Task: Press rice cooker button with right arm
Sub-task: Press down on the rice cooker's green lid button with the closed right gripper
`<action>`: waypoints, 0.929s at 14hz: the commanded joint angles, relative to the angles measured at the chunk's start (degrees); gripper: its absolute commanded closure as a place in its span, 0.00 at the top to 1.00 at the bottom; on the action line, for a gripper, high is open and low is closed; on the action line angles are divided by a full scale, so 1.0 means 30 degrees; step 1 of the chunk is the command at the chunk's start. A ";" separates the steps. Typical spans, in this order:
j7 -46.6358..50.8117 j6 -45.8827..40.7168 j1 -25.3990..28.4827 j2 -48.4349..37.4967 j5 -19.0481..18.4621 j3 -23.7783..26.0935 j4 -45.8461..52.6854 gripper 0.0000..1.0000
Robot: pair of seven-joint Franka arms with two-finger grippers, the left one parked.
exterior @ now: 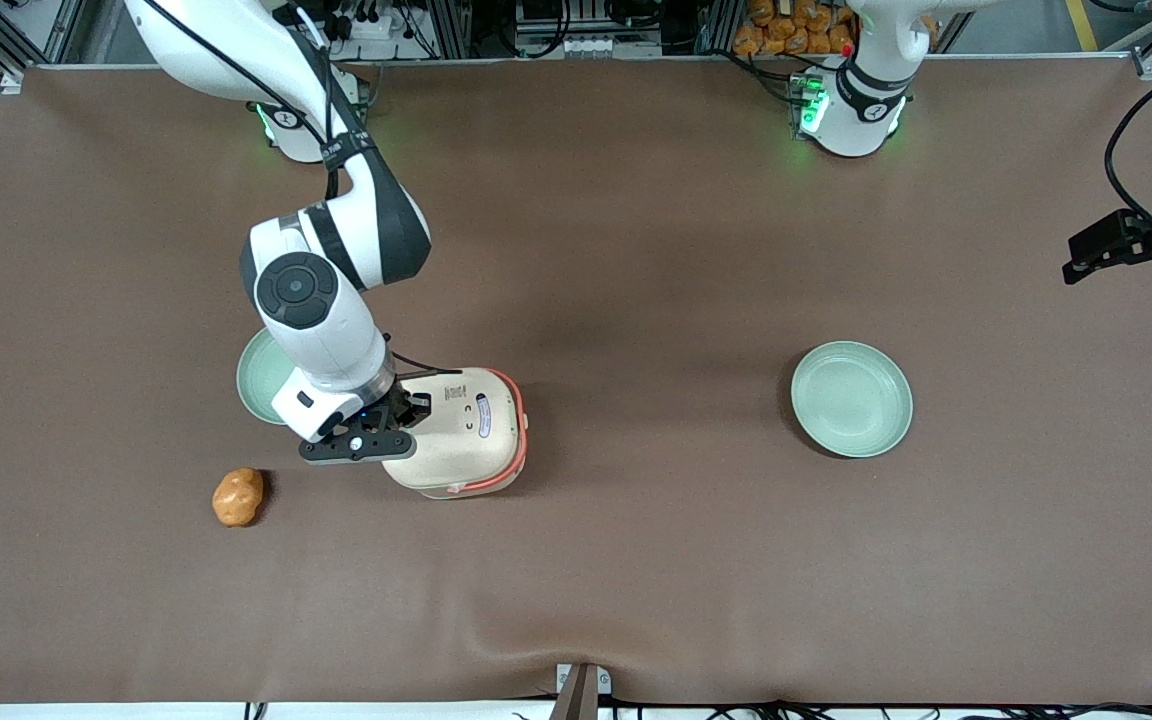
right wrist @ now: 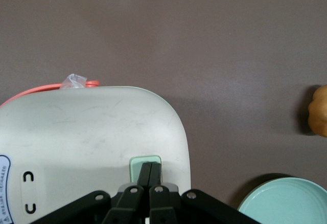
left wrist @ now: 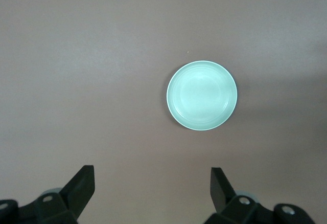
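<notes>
The rice cooker stands on the brown table, with its cream lid, an orange-red band and a blue oval label. My right arm reaches down over the edge of the cooker that faces the working arm's end of the table. Its black gripper is shut, fingers pressed together with nothing between them. The fingertips rest on the small pale-green button in the lid. In the front view the gripper covers the button.
A pale green plate lies partly under my arm beside the cooker, also seen as plate. An orange lumpy object lies nearer the front camera. Another green plate sits toward the parked arm's end.
</notes>
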 commanded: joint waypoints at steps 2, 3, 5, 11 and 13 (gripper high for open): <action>-0.0096 0.0085 -0.0001 0.0378 -0.0237 0.0093 0.0170 0.00; -0.0096 0.0114 -0.0001 0.0437 -0.0237 0.0093 0.0170 0.00; -0.0096 0.0581 -0.0060 0.0757 -0.0266 0.0093 0.0083 0.00; -0.0183 0.0702 0.0026 0.0704 -0.0382 0.0035 0.0228 0.02; -0.0154 -0.0872 -0.0059 -0.0320 -0.0093 0.0092 0.0811 0.10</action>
